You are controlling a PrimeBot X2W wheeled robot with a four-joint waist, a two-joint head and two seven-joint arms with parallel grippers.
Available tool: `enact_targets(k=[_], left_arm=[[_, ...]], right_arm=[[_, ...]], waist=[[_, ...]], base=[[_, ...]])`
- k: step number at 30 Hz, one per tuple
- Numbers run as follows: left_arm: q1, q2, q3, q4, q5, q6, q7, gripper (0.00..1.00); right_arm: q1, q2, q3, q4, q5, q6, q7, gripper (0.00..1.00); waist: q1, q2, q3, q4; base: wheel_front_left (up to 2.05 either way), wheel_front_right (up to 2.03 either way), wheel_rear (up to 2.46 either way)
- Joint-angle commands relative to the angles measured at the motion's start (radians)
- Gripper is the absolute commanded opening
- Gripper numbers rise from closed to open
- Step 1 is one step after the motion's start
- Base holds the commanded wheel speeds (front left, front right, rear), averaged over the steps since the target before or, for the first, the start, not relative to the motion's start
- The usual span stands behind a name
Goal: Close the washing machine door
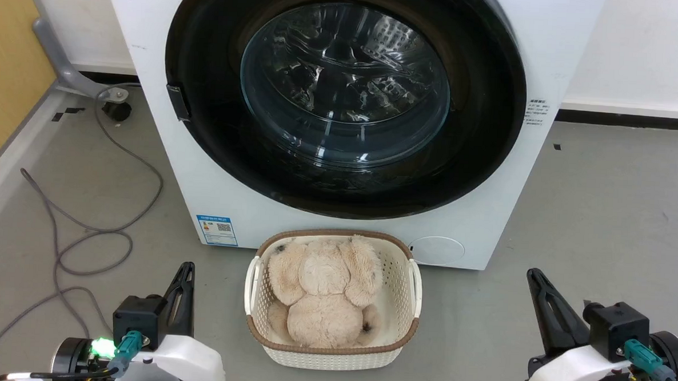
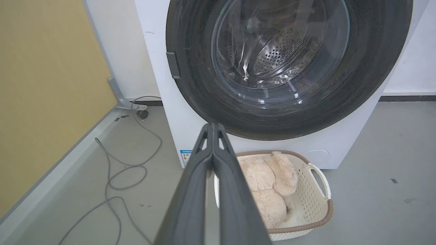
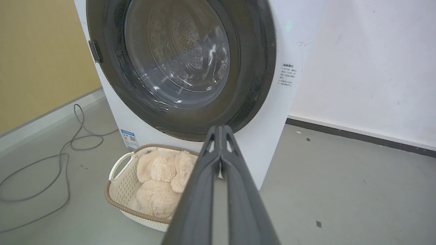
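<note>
Your left pincer (image 1: 187, 268) sits low left, fingers pressed together. Ahead, the washing machine door (image 1: 343, 93) lies flush against the washing machine (image 1: 486, 220), behind a basket (image 1: 331, 359) holding a plush toy (image 1: 323, 293). Your right pincer (image 1: 535, 276) is pressed together too.

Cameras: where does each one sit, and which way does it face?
Head view: on the head, looking forward and down at the washing machine door and basket; left gripper and right gripper at bottom corners.
Left wrist view: on the left wrist, looking along shut fingers toward the door.
Right wrist view: likewise, from the right, own fingers shut.
All share door, basket, plush toy.
</note>
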Motion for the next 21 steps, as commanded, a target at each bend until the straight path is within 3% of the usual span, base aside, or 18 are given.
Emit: enact_targets(k=[1,21], left_arm=[[-0.010,-0.001,0.001,-0.004,0.003,-0.006,0.000,0.00],[-0.010,-0.001,0.001,-0.004,0.003,-0.006,0.000,0.00]], right_arm=[[0.010,0.005,0.000,-0.005,-0.008,-0.001,0.001,0.00],[0.010,0.005,0.000,-0.005,-0.008,-0.001,0.001,0.00]], waist=[[0.0000,0.0000,0.000,0.000],[0.0000,0.0000,0.000,0.000]], base=[[0.00,0.00,0.00],[0.00,0.00,0.00]])
